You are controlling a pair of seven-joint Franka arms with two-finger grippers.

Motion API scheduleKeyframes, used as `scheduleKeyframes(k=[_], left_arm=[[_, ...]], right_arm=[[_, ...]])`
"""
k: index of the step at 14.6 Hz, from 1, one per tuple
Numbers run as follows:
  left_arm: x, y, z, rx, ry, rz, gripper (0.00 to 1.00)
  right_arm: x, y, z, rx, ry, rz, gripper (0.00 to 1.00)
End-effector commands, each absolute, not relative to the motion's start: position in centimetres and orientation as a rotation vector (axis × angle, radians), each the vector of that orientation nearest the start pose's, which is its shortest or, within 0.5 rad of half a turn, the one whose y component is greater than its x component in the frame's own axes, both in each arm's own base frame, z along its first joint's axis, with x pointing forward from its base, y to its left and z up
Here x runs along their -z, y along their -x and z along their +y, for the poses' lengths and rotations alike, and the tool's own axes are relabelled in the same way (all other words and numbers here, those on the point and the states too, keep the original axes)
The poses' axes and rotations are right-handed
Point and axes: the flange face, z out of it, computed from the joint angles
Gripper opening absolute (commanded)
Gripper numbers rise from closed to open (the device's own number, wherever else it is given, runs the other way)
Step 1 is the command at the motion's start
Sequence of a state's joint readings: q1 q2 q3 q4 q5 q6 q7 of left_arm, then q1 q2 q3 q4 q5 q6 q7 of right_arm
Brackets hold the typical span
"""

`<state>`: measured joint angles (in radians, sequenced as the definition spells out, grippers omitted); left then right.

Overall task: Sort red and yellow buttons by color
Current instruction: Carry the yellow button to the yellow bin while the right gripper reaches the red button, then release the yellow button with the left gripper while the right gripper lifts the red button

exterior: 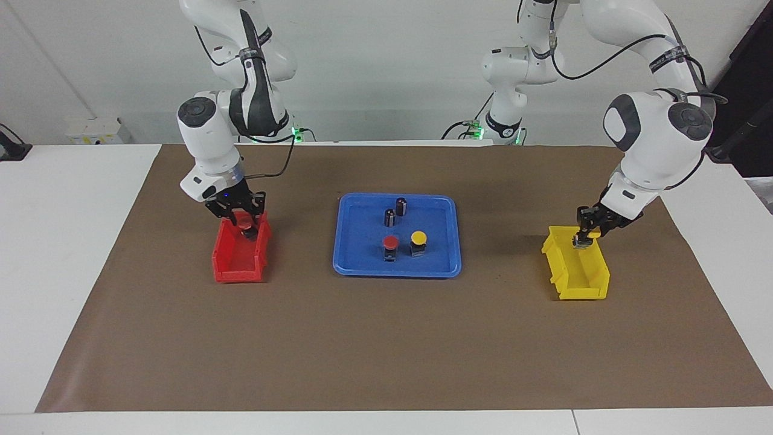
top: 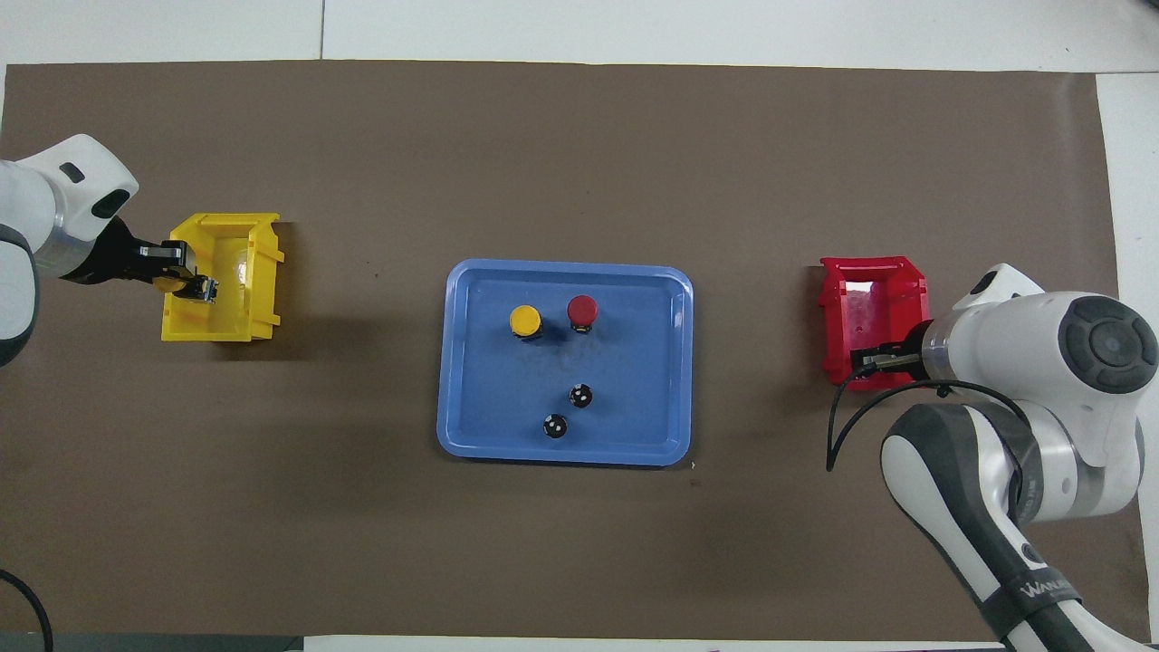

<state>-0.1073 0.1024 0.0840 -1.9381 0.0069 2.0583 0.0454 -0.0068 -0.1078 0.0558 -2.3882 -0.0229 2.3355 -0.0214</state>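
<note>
white wall up top, brown paper spread across the white table [exterior: 72,254], and from the facing view here's how i stand: my left gripper [exterior: 587,234] is over the yellow bin [exterior: 595,289] at the left arm's end of the table, fingers pinching a yellow button [exterior: 594,233] just above the bin's rim. my right gripper [exterior: 243,220] is down over the red bin [exterior: 226,266] at the right arm's end, and there's a red button [exterior: 246,224] between its fingers; whether they are clamped on it or parted, i cannot tell. in the blue tray [exterior: 350,257] between the bins one red button [exterior: 391,243] and one yellow button [exterior: 418,237] stand side by side, with two dark cylinders [exterior: 395,211] nearer to the robots

now the overhead view: left gripper [top: 186,278] sits over the yellow bin's [top: 258,272] opening with the yellow cap [top: 168,283] in its grip, right gripper [top: 860,360] over the red bin's [top: 869,281] edge nearest the robots. tray [top: 471,426] holds the yellow [top: 525,321] and red [top: 582,310] caps together

i judge both arms are at the drop-off step, halfway through the sort. next call: part the left fingers so the button lands inside the bin, then back to the tray for the last pair
</note>
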Motion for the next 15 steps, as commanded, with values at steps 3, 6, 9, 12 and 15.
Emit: scheduleKeyframes(k=[3, 6, 9, 12, 15], left_arm=[[-38.3, -56.3, -0.7, 0.126, 3.118, 0.114, 0.01], [-36.4, -56.6, -0.3, 0.112, 3.116, 0.1, 0.02], [-36.3, -56.6, -0.5, 0.112, 3.116, 0.11, 0.78], [-36.7, -56.8, -0.4, 0.114, 3.116, 0.105, 0.83], [-39.0, -57.4, -0.3, 0.117, 3.122, 0.093, 0.83]], right_arm=[[-43.3, -52.8, 3.7, 0.041, 3.149, -0.164, 0.69], [-47.7, -56.3, 11.9, 0.11, 3.13, -0.096, 0.72], [-47.3, -57.7, 23.4, 0.24, 3.063, 0.07, 0.71], [-43.3, -58.3, 34.8, 0.277, 3.05, 0.174, 0.71], [-39.5, -57.3, 38.8, 0.312, 3.086, 0.157, 0.71]])
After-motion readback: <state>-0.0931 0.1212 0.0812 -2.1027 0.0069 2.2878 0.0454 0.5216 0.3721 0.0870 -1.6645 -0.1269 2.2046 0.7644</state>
